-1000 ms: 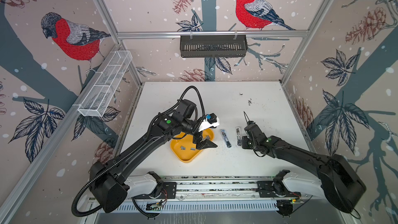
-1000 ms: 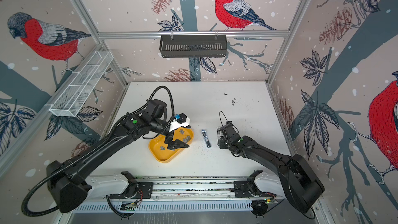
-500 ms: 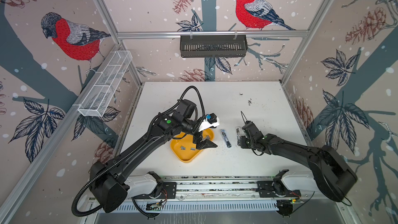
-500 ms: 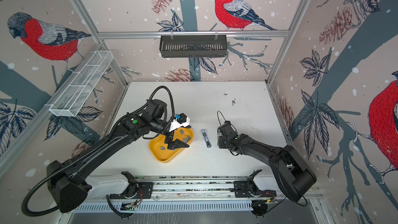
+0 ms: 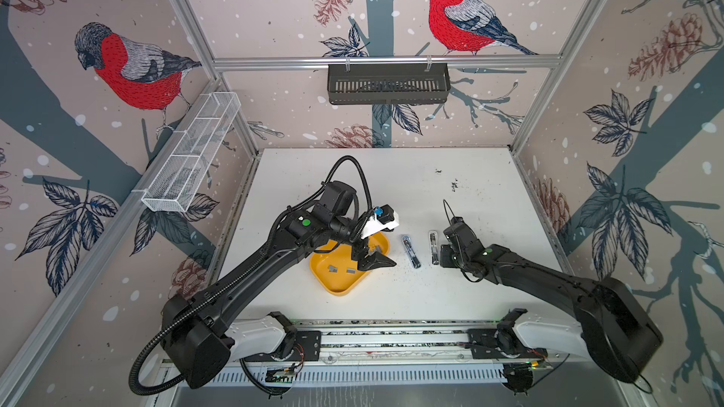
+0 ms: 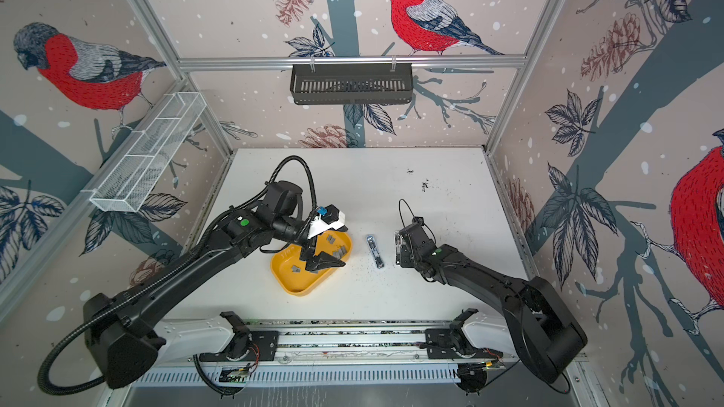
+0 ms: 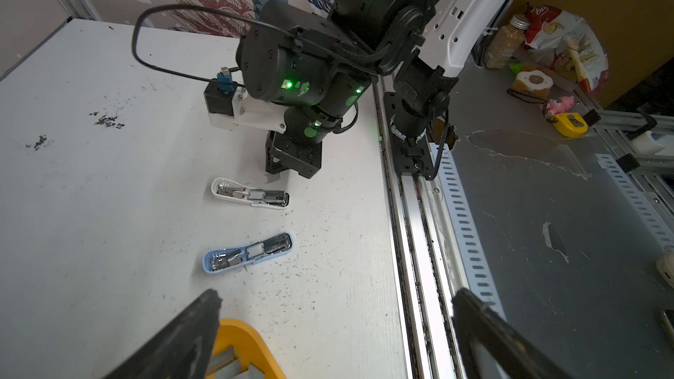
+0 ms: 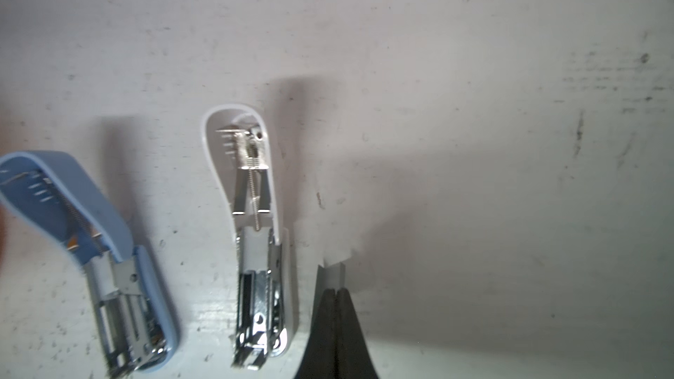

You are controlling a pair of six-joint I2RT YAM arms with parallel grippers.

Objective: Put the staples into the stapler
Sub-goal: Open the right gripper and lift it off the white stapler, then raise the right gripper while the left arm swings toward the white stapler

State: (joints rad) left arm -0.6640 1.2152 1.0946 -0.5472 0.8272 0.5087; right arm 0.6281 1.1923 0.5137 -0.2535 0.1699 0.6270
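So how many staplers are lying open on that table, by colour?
Blue stapler: 1
White stapler: 1
Total: 2

Grey staples [image 5: 350, 268] are lying in the yellow tray [image 5: 341, 285]; one strip [image 8: 330, 275] is sitting at the right gripper's fingertips beside the open white stapler [image 8: 255, 249] and blue stapler [image 8: 109, 249].

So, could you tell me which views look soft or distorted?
Right wrist view: soft, the staple strip at the right gripper's fingertips smeared; left wrist view: left gripper fingers blurred, white stapler sharp; both top views: crisp, wide-angle stretched.
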